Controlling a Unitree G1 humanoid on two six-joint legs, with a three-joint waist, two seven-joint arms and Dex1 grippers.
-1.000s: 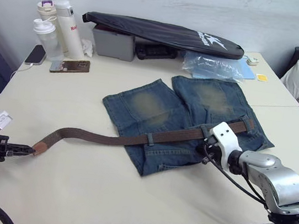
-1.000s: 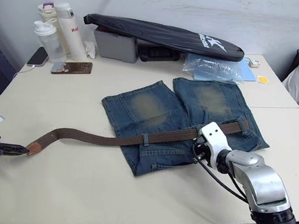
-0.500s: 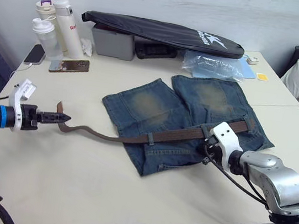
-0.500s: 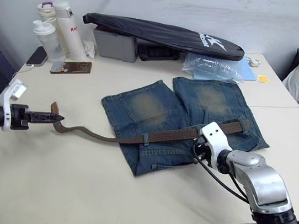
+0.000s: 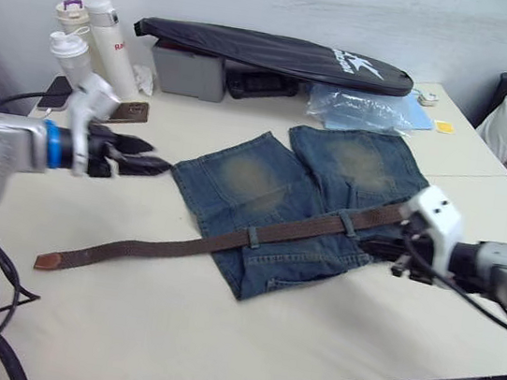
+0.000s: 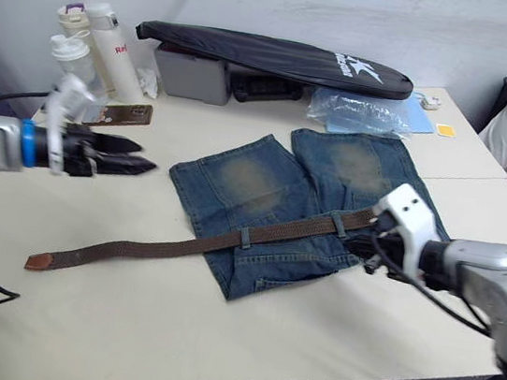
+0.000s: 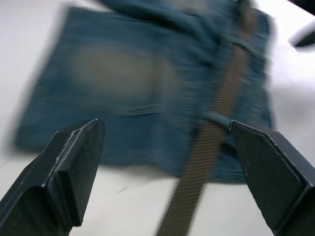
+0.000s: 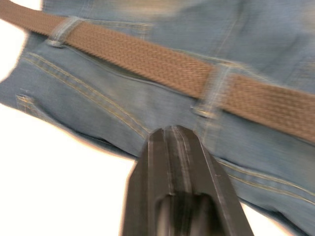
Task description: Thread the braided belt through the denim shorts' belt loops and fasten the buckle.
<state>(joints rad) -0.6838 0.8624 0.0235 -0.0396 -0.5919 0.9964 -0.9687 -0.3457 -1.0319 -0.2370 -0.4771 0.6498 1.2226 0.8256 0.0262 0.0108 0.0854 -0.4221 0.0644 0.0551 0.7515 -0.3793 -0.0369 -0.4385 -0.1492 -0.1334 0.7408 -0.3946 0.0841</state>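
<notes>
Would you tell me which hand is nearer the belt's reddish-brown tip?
Left. The left hand hangs above and beyond the tip; the right hand is across the denim shorts.

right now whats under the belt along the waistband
Denim shorts lie under the belt, which passes beneath two belt loops and. Past the shorts, its reddish tip rests on the bare table. The waistband fabric beneath the strap is covered.
</notes>
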